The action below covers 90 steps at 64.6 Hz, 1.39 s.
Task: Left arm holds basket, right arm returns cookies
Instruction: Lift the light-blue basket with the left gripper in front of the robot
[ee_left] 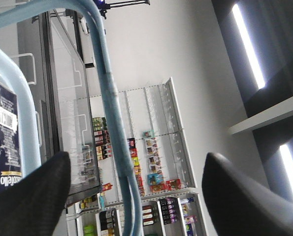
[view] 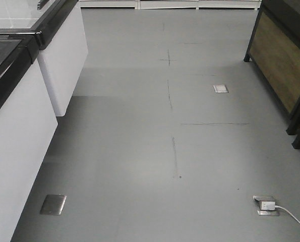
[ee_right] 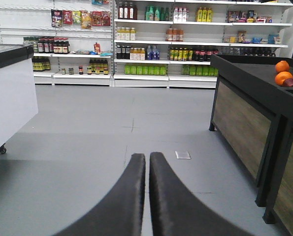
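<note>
In the left wrist view the light blue basket's swing handle [ee_left: 112, 123] runs between the two black fingers of my left gripper [ee_left: 136, 162]. The jaws stand wide apart, and neither finger visibly touches the handle. A second light blue bar of the basket [ee_left: 25, 103] curves at the left. Behind it is the dark navy cookies box [ee_left: 3, 137] with a white barcode label, at the frame's left edge. In the right wrist view my right gripper [ee_right: 147, 156] is shut and empty, pointing over the grey floor. Neither arm nor the basket shows in the front view.
A white chest freezer [view: 18, 126] lines the left and a dark wooden display stand [view: 281, 65] the right. A floor socket with a white plug and cable [view: 266, 205] lies front right. Shelves of bottles [ee_right: 151, 49] stand ahead, and oranges [ee_right: 282, 73] sit on the stand.
</note>
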{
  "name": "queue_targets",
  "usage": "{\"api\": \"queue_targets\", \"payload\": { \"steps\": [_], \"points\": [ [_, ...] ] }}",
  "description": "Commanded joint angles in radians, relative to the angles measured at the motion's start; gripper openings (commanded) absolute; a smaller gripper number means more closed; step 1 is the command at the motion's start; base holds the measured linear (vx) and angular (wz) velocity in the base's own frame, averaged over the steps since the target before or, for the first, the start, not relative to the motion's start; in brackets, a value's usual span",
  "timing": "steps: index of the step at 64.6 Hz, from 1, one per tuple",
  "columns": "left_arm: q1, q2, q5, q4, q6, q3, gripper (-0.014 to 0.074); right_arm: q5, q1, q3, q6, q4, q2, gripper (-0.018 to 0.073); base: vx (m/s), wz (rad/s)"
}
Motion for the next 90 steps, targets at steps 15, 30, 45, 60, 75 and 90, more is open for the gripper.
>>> {"api": "queue_targets", "payload": {
  "steps": [15,30,45,60,75,90],
  "points": [
    [-0.002,0.057,-0.148,0.022,-0.067,-0.102,0.0518,-0.072,-0.008,0.019,-0.006,0.0,-0.013,-0.001,0.0,0.0],
    [-0.002,0.083,-0.141,0.048,-0.088,-0.127,0.0475,-0.072,-0.008,0.019,-0.006,0.0,-0.013,-0.001,0.0,0.0],
    [-0.002,0.083,-0.125,0.047,-0.088,-0.127,0.0393,-0.072,-0.008,0.019,-0.006,0.0,-0.013,-0.001,0.0,0.0],
    [-0.002,0.095,-0.126,0.047,-0.088,-0.125,0.023,-0.072,-0.008,0.019,-0.006,0.0,-0.013,-0.001,0.0,0.0],
    [-0.002,0.094,-0.126,0.047,-0.088,-0.125,0.0015,-0.072,-0.008,0.019,-0.006,0.0,-0.013,-0.001,0.0,0.0],
    [-0.002,0.094,-0.159,0.047,-0.088,-0.125,-0.0006,-0.072,-0.008,0.019,-0.006,0.0,-0.013,-0.001,0.0,0.0]
  ]
}}
